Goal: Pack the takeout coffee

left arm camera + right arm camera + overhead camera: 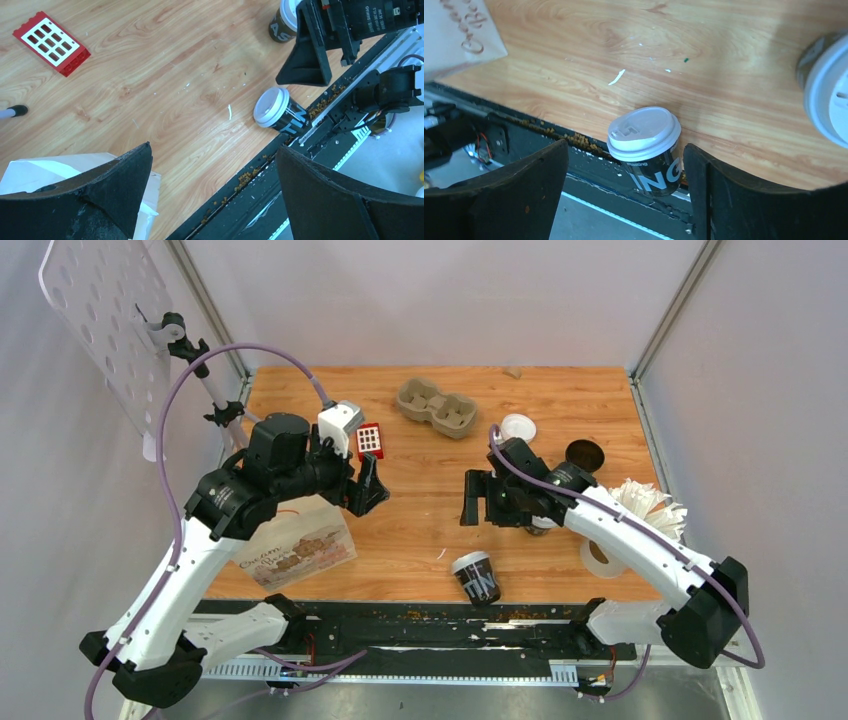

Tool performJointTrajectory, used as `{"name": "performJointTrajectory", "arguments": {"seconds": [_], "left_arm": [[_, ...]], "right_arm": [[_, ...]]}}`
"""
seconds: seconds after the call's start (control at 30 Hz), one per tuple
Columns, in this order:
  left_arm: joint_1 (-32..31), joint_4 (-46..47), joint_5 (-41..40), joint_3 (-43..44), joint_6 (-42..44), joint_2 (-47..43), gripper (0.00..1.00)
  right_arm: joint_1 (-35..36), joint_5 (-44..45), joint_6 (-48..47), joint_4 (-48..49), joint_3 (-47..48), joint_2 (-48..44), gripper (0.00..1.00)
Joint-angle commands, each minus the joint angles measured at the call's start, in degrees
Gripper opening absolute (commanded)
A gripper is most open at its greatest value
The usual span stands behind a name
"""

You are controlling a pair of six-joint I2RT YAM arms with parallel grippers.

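Note:
A lidded takeout coffee cup point(476, 577) with dark sides lies on its side near the table's front edge. It also shows in the left wrist view point(280, 112) and in the right wrist view point(646, 145). A second lidded cup point(540, 526) is mostly hidden under the right arm; its edge shows in the right wrist view point(826, 90). My right gripper point(483, 502) is open and empty, hovering above and behind the front cup, which shows between its jaws point(624, 195). My left gripper point(367, 490) is open and empty over the table's middle left point(212, 190).
A grey-brown pulp cup tray point(435, 407) lies at the back. A white paper bag point(295, 540) stands under the left arm. A red grid block point(370, 440), a loose white lid point(518, 427), an open dark cup point(585, 454) and a holder of white sticks point(645, 505) are nearby.

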Motion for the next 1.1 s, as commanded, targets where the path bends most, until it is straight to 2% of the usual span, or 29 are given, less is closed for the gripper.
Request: {"name": "performJointTrajectory", "arguments": {"seconds": [0.0, 0.23, 0.4, 0.6, 0.93, 1.07], "left_arm": [[-0.07, 2.40, -0.60, 2.25, -1.36, -0.96, 1.00], [-0.05, 3.47, -2.39, 0.86, -2.79, -0.92, 1.00], [-0.06, 3.04, -2.89, 1.14, -2.38, -0.73, 1.00], [-0.07, 3.43, -2.35, 0.28, -3.81, -1.87, 1.00], [-0.06, 4.01, -4.65, -4.19, -11.15, -4.90, 1.00], [-0.09, 4.63, -3.94, -4.77, -12.55, -4.89, 1.00]], "right_arm": [[2.43, -5.79, -11.27, 3.58, -1.24, -0.64, 0.86], [12.99, -2.14, -9.48, 9.78, -8.88, -2.85, 0.89], [20.56, 5.98, -7.74, 12.06, -11.73, -2.13, 0.91], [27.12, 10.26, -7.96, 17.33, -16.02, -1.55, 0.88], [32.68, 11.71, -10.14, 26.88, -21.22, 0.69, 0.82], [34.28, 14.42, -10.10, 25.93, -20.04, 2.09, 0.78]]}}
